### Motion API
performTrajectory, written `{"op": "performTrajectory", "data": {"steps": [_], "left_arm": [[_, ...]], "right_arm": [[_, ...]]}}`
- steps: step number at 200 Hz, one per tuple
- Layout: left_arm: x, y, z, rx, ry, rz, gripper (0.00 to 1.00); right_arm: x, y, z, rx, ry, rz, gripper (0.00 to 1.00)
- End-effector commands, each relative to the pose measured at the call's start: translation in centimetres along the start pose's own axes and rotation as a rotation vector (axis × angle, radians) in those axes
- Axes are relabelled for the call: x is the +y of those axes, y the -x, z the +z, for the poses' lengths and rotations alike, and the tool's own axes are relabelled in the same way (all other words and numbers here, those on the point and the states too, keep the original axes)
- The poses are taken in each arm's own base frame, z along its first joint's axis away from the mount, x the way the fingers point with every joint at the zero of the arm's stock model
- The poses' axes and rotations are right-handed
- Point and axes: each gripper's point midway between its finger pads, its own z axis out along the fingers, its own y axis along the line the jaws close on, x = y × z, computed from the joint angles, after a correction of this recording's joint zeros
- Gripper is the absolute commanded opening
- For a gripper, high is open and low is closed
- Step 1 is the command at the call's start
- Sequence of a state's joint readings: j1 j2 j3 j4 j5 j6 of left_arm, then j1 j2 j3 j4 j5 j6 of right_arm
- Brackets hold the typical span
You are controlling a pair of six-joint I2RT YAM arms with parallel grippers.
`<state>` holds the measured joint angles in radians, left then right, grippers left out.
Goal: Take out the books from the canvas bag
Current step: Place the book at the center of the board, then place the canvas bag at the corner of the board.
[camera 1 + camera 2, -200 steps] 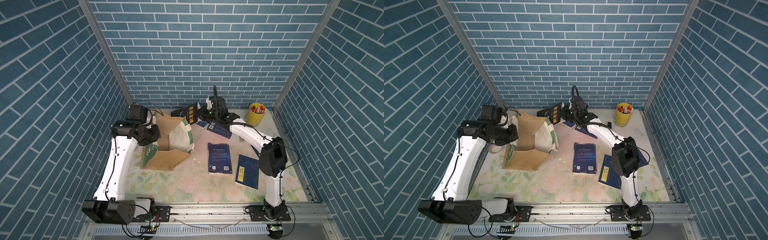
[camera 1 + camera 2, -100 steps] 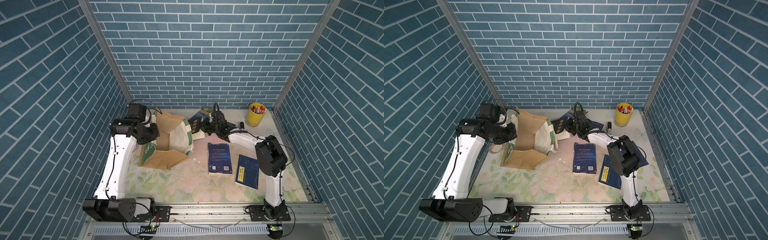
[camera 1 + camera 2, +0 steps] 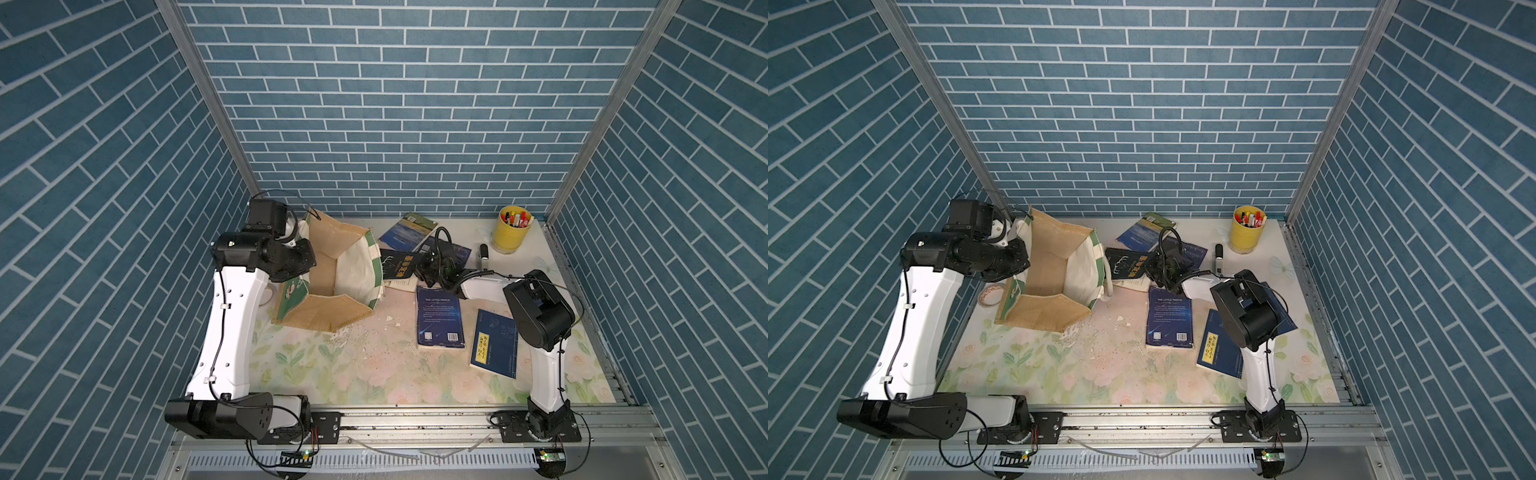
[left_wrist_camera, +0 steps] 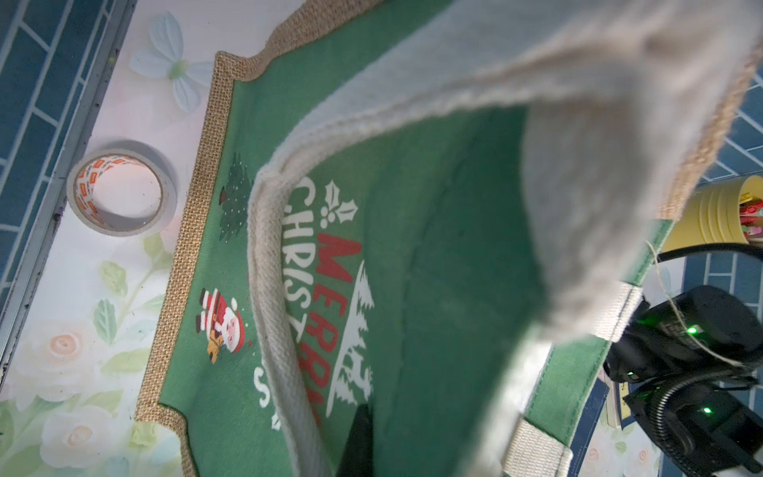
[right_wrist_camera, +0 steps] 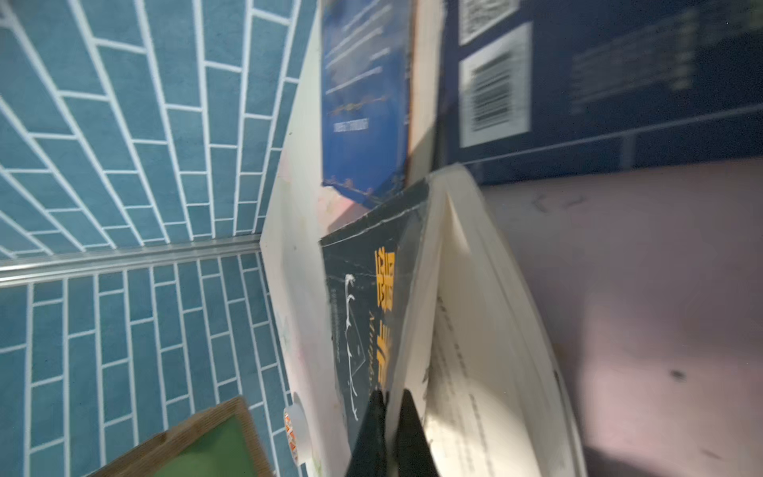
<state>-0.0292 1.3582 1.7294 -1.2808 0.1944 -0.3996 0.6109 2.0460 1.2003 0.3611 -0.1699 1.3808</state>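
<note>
Beside the canvas bag [image 3: 328,307] clamped by the left pincer [image 4: 358,442], the right pincer [image 5: 390,417] pinches the black book [image 3: 398,264].

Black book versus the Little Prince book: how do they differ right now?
The black book is open, cover pinched in the right tool; the Little Prince book lies closed, flat, untouched. Black book has yellow characters; Little Prince book is blue with white print. Both are outside the bag.
</note>
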Motion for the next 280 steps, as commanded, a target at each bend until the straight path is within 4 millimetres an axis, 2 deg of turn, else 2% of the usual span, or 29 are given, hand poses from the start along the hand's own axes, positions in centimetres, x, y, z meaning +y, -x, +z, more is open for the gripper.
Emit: {"op": "performTrajectory", "data": {"steps": [1,16,51,76,96,104,111,117,136,158,177,201,226,235,264,280], "left_arm": [[0.3,0.8,-0.8,-0.027,0.009,0.005,0.04],[0.5,1.4,-1.3,-0.048,0.011,-0.011,0.04],[0.7,2.5,-1.6,-0.074,-0.007,-0.055,0.04],[0.6,3.2,-1.2,-0.083,-0.017,-0.068,0.04],[0.5,3.8,-0.6,-0.088,-0.028,-0.08,0.04],[0.4,4.2,-0.4,-0.092,-0.038,-0.085,0.04],[0.0,4.5,-0.2,-0.095,-0.056,-0.088,0.04],[-0.4,4.8,0.1,-0.094,-0.077,-0.081,0.04],[-1.5,5.5,0.0,-0.113,-0.133,-0.037,0.05],[-1.5,5.7,-0.8,-0.155,-0.113,0.055,0.05],[-1.8,5.5,-1.7,-0.227,-0.078,0.22,0.04],[-3.4,5.6,-3.3,-0.405,-0.131,0.439,0.04],[-4.5,5.1,-4.8,-0.614,-0.185,0.614,0.0],[-4.7,4.8,-4.9,-0.647,-0.199,0.643,0.0],[-4.8,4.7,-4.4,-0.615,-0.213,0.623,0.0],[-5.0,5.3,-4.2,-0.621,-0.225,0.593,0.0]], "right_arm": [[1.5,2.5,-1.2,-0.089,0.064,0.046,0.0],[1.5,2.1,-1.4,-0.06,0.052,0.035,0.0],[2.7,-2.3,-0.8,0.097,0.014,-0.055,0.0],[2.4,-4.6,-0.6,0.147,0.004,-0.033,0.0],[1.4,-5.4,-0.8,0.174,-0.042,-0.03,0.01],[0.8,-5.2,-1.2,0.172,-0.077,-0.028,0.16],[0.5,-4.9,-1.7,0.169,-0.104,-0.033,0.33],[0.3,-4.6,-2.1,0.168,-0.126,-0.041,0.44],[0.6,-3.5,-4.3,0.153,-0.197,-0.097,0.55],[1.4,-2.8,-6.9,0.147,-0.239,-0.17,0.58],[2.0,-2.6,-8.6,0.138,-0.228,-0.204,0.58],[2.7,-2.4,-9.8,0.126,-0.197,-0.245,0.58],[3.2,-2.4,-9.7,0.138,-0.176,-0.269,0.58],[3.6,-2.5,-9.4,0.148,-0.162,-0.274,0.58],[5.3,-2.6,-8.3,0.173,-0.117,-0.29,0.58],[6.2,-2.5,-7.8,0.176,-0.097,-0.299,0.58]]}}
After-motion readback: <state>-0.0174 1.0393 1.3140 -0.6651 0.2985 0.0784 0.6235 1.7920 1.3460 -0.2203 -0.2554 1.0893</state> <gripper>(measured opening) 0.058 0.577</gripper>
